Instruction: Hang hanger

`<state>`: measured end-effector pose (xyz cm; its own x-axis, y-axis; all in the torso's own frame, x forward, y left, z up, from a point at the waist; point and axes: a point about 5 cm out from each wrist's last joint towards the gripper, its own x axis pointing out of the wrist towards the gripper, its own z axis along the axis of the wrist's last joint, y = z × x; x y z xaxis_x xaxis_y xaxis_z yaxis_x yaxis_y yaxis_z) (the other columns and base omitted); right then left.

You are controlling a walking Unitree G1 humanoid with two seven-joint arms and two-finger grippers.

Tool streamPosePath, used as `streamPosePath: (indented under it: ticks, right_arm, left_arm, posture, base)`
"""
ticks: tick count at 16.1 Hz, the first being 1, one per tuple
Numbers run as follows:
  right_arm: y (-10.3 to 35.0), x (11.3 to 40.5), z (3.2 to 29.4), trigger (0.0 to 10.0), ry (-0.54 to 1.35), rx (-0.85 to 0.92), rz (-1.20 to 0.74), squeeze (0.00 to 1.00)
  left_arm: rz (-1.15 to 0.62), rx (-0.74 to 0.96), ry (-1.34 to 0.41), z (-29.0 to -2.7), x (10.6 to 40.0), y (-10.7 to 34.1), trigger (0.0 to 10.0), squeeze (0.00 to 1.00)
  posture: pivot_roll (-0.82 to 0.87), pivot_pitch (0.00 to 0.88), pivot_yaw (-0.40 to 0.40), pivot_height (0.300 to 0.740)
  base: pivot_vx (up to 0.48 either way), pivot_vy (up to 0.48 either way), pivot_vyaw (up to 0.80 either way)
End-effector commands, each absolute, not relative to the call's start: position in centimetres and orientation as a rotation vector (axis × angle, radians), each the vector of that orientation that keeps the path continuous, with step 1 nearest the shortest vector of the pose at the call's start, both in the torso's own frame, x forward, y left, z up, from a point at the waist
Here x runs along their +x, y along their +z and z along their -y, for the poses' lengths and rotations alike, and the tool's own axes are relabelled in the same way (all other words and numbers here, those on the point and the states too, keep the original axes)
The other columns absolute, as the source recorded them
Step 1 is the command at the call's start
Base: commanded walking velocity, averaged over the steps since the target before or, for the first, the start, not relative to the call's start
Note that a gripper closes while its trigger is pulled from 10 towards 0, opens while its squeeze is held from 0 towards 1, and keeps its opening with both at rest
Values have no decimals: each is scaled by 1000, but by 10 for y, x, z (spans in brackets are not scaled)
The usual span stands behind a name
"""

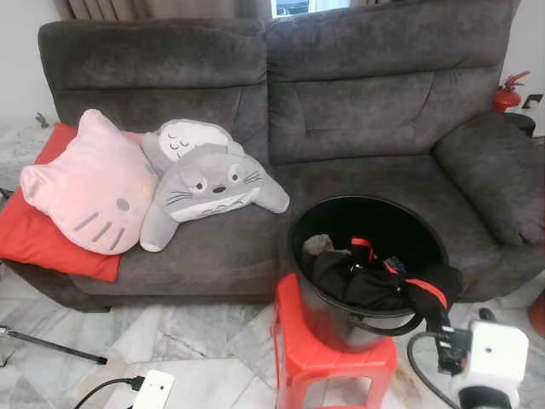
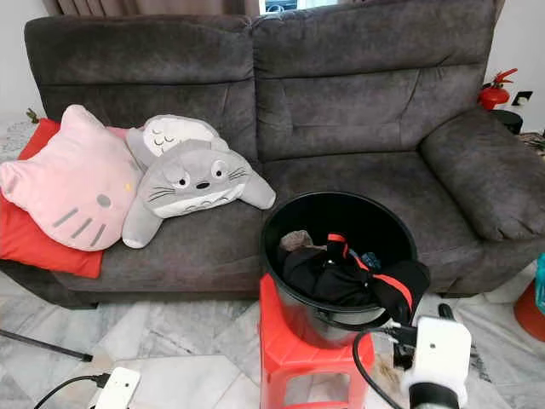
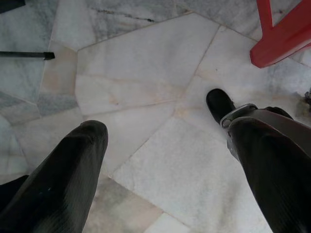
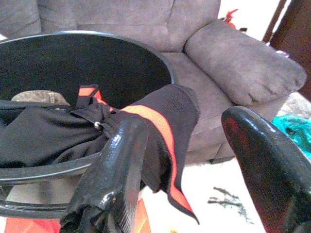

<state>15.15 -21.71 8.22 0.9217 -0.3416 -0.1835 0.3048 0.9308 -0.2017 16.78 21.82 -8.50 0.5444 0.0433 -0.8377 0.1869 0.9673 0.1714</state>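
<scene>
A dark grey sofa (image 1: 341, 111) spans the scene. At its 9 o'clock end a pink cat cushion (image 1: 85, 183) is propped on a red cushion (image 1: 43, 239), with a grey plush toy (image 1: 209, 187) lying just beside it. On the marble floor (image 3: 146, 97) at 7 o'clock the left gripper (image 3: 165, 160) is held low, its two black fingers spread wide apart over bare tile.

Toward 5 o'clock a black bucket (image 1: 375, 213) is set on a red stool (image 1: 332, 349), in front of the sofa seat. Black clothing with orange stripes (image 1: 375, 277) is heaped inside, and one sleeve is draped over the rim at 4 o'clock. A hanger cannot be made out among the folds; it may be buried there.

The right gripper (image 4: 189, 160) is seen just outside the rim at 4 o'clock, fingers parted, one finger (image 4: 121, 165) beside the draped sleeve, possibly touching it. A red fire extinguisher (image 1: 507, 94) stands at 2 o'clock.
</scene>
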Motion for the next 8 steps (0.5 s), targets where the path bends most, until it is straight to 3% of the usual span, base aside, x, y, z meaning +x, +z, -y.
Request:
streamPosePath:
  ticks: [1, 8]
  right_arm:
    - [75, 149, 217, 10000, -343, -164, -233, 0]
    - [52, 159, 233, 10000, -473, -134, -237, 0]
  left_arm:
    - [-1006, 279, -103, -220, 167, -85, 10000, 0]
    - [-1001, 281, -93, -221, 168, -85, 10000, 0]
  posture:
    - [-234, 0, 93, 740]
    - [-223, 0, 93, 740]
  base:
    - [0, 0, 0]
    - [0, 0, 0]
